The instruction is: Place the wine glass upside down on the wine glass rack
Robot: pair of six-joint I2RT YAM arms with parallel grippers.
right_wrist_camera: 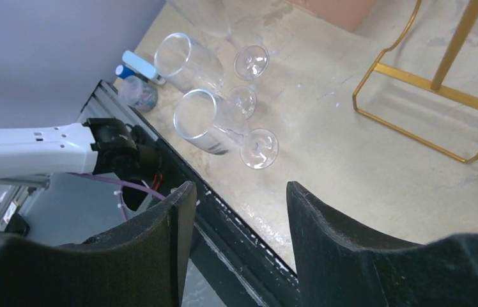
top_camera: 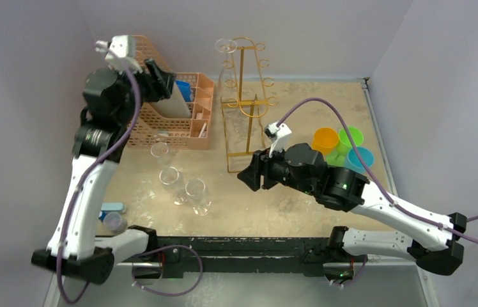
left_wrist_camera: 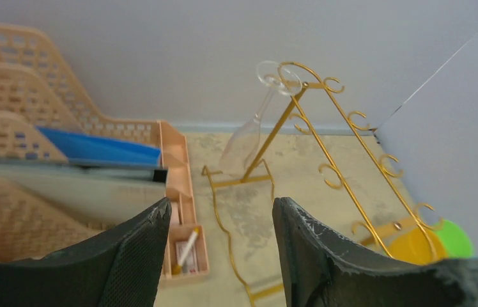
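Observation:
The gold wire wine glass rack [top_camera: 244, 96] stands at the back middle of the table; it also shows in the left wrist view [left_wrist_camera: 326, 134]. One clear wine glass [top_camera: 227, 61] hangs upside down from its top left hook, foot in the ring [left_wrist_camera: 273, 74], bowl below [left_wrist_camera: 241, 146]. Three more wine glasses [top_camera: 171, 176] stand on the table front left of the rack, seen in the right wrist view [right_wrist_camera: 214, 115]. My left gripper [top_camera: 160, 80] [left_wrist_camera: 220, 211] is open and empty, raised left of the rack. My right gripper [top_camera: 249, 176] [right_wrist_camera: 239, 192] is open and empty, raised, right of the standing glasses.
A peach lattice organizer [top_camera: 179, 112] with blue and grey folders stands left of the rack. Orange, green and blue cups [top_camera: 342, 146] sit at the right. A small blue-capped container and a clear lidded pot [top_camera: 114, 216] lie near the front left edge. Walls enclose three sides.

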